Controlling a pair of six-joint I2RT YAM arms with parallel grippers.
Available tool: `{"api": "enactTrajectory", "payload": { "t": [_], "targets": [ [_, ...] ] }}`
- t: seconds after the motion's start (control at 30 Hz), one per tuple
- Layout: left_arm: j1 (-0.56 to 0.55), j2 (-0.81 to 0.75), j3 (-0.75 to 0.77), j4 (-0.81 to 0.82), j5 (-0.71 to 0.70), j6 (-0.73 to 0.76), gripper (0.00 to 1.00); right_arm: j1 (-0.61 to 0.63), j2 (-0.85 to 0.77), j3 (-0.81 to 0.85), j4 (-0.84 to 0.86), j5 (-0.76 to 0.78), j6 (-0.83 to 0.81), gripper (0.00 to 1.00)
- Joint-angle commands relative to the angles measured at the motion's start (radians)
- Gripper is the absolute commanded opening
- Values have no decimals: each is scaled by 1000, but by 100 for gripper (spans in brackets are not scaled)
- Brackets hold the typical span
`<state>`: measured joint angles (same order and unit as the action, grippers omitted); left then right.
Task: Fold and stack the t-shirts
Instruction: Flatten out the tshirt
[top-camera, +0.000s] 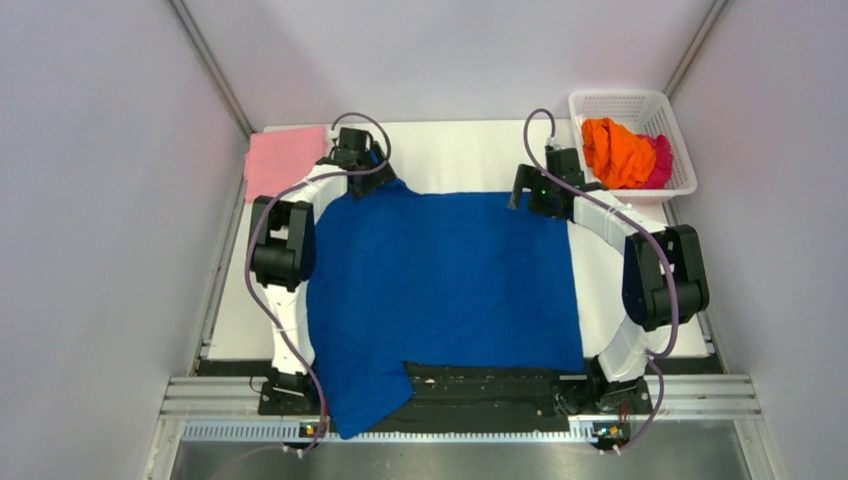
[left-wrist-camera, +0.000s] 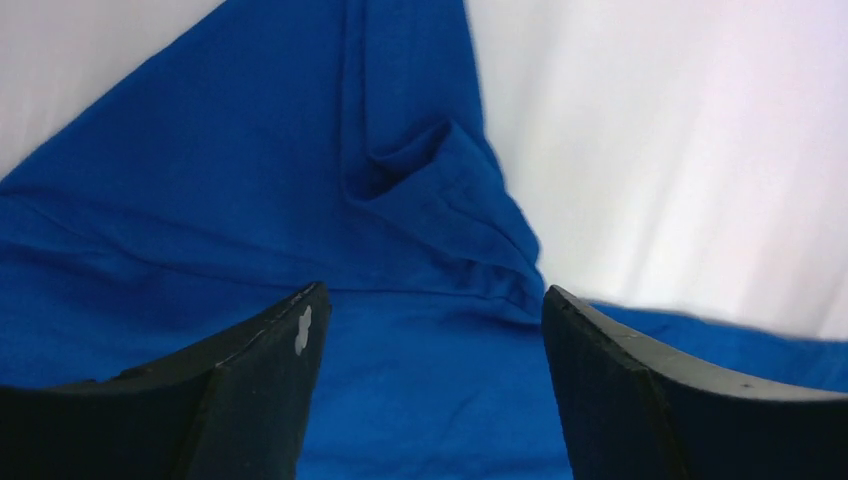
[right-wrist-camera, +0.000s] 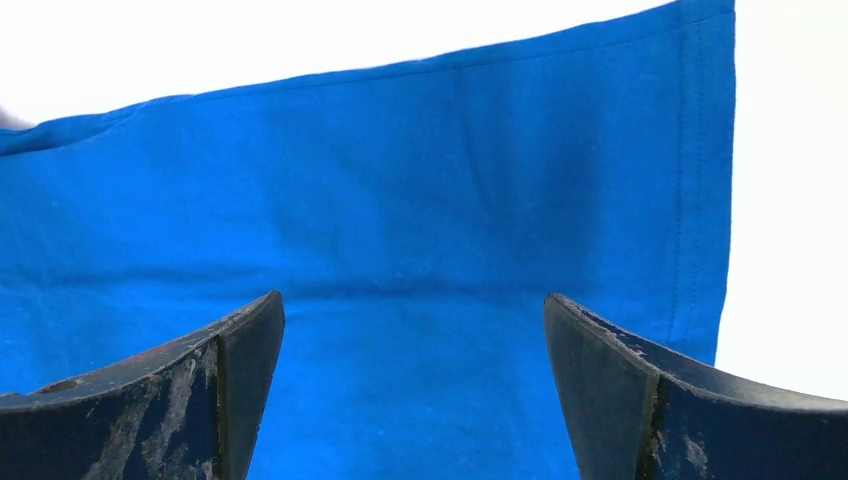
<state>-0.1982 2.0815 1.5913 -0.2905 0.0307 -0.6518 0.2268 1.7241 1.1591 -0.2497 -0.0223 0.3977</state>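
Blue tee (top-camera: 445, 290) lay spread flat over most of the white table (top-camera: 460, 155), back side up with no print showing. Its near-left part spilled over the table's near edge, onto the dark strip between the arm bases.

Left gripper (left-wrist-camera: 432, 300) hovered at the tee's far-left corner. Its jaws stood wide apart with nothing between them, over a creased, folded-back flap of blue cloth. Right gripper (right-wrist-camera: 413, 300) hung at the far-right corner, jaws likewise spread and empty, above smooth cloth with the stitched hem running along the right side. Whether either gripper's fingertips touched the cloth could not be told.

Pink tee (top-camera: 285, 160) sat folded at the table's far-left corner, just beside the left gripper. Orange tee (top-camera: 615, 152) and magenta tee (top-camera: 662, 160) lay bunched together in the basket (top-camera: 622, 100) at the far right.
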Motion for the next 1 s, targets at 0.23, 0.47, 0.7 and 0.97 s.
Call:
{"api": "enactTrajectory", "payload": {
  "t": [0.23, 0.47, 0.7, 0.97],
  "targets": [
    [2, 91, 92, -5, -134, -130, 67, 5, 43, 7, 33, -19, 8, 99],
    [2, 136, 134, -5, -161, -148, 52, 5, 56, 4, 6, 1, -10, 99],
    [1, 180, 192, 0, -159, -168, 30, 4, 61, 11, -14, 19, -31, 99],
    [-15, 178, 228, 7, -173, -156, 0, 4, 76, 16, -29, 51, -36, 99]
  ]
}}
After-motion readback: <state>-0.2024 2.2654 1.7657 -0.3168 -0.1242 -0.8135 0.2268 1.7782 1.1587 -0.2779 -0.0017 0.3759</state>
